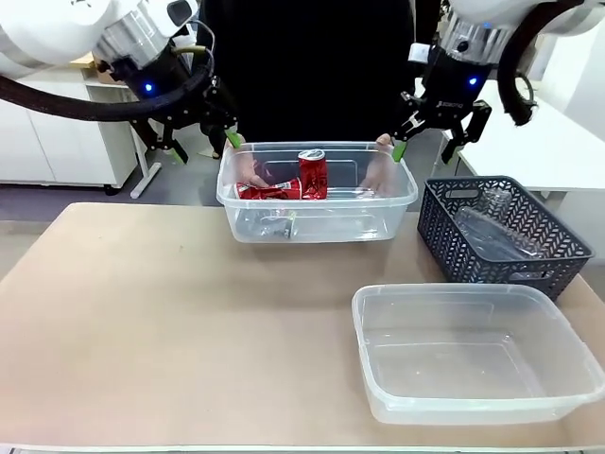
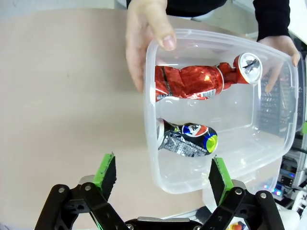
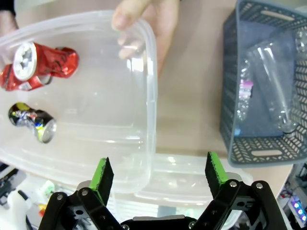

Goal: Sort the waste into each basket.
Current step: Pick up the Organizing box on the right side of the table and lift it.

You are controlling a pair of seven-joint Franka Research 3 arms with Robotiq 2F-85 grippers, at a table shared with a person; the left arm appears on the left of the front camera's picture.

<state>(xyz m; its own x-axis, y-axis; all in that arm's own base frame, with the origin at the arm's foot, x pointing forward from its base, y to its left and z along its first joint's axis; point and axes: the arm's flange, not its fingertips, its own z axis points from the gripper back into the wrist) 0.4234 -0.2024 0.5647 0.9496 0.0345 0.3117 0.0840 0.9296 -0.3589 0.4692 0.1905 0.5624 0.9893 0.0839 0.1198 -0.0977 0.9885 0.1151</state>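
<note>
A clear tub (image 1: 406, 194) is held up over the table's far middle, and the person's hands (image 1: 382, 171) hold both of its ends. Inside lie a crushed red can (image 2: 192, 82), an upright red can (image 1: 313, 174) with a silver top, and a dark crushed can (image 2: 189, 139). My left gripper (image 1: 203, 142) hovers open above the tub's left end (image 2: 163, 175), with nothing between its fingers. Over the tub's right end my right gripper (image 1: 430, 144) is open and empty too (image 3: 160, 175). The dark openwork basket (image 1: 558, 274) on the right holds clear plastic bottles (image 3: 273, 81).
A second clear tub (image 1: 378, 378) sits empty at the front right, just in front of the basket. The left half of the tan table (image 1: 142, 312) is bare. The person stands at the far edge behind the held tub.
</note>
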